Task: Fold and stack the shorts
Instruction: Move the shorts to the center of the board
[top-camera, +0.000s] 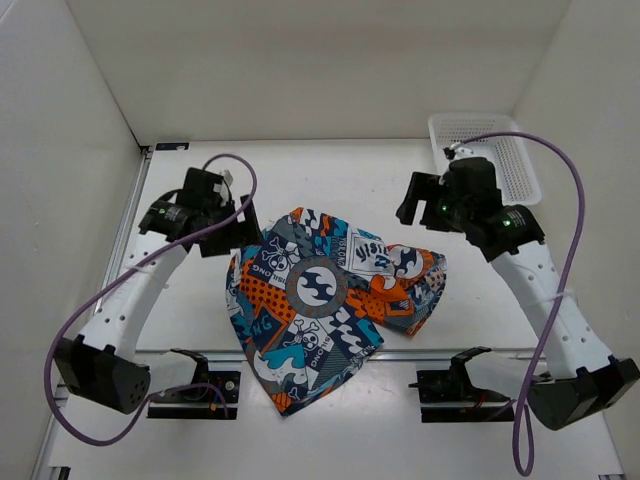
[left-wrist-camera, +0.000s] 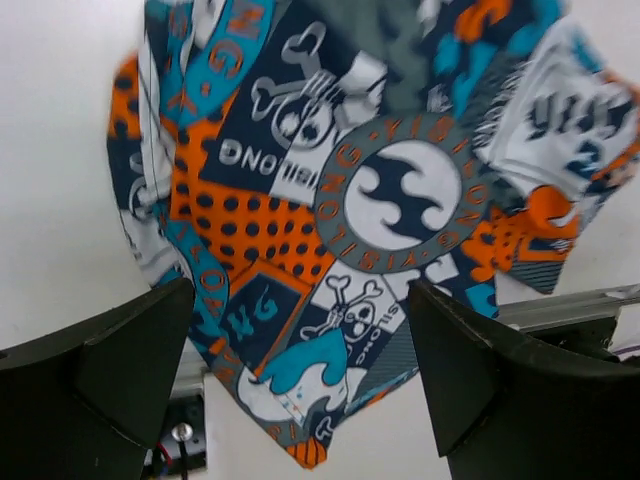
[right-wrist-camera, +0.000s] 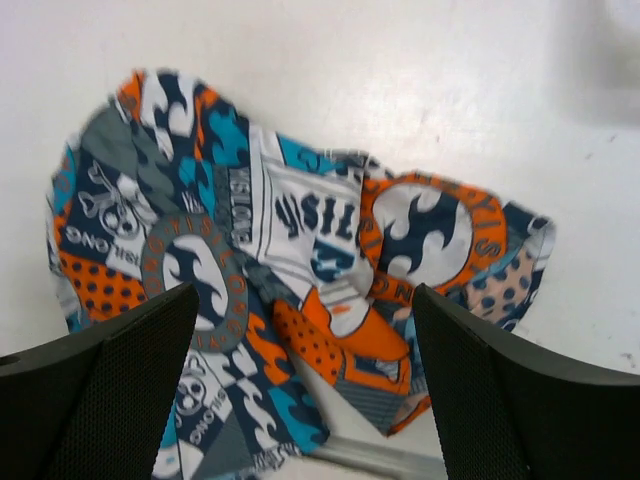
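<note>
Both jaws wide open, empty, flanking crumpled shorts (top-camera: 315, 300), mesh basket (top-camera: 512, 160) behind right arm

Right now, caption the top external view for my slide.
Left pincer and right pincer, both open, flank the rumpled shorts; white basket far right.

A robotics lab test booth: plain white walls (top-camera: 60, 150) enclose a white table (top-camera: 330, 170), with cabled robot arms (top-camera: 130, 300) bolted at its near edge.

Letters "ONG" on the shorts (left-wrist-camera: 340, 230) (rest illegible)
</note>
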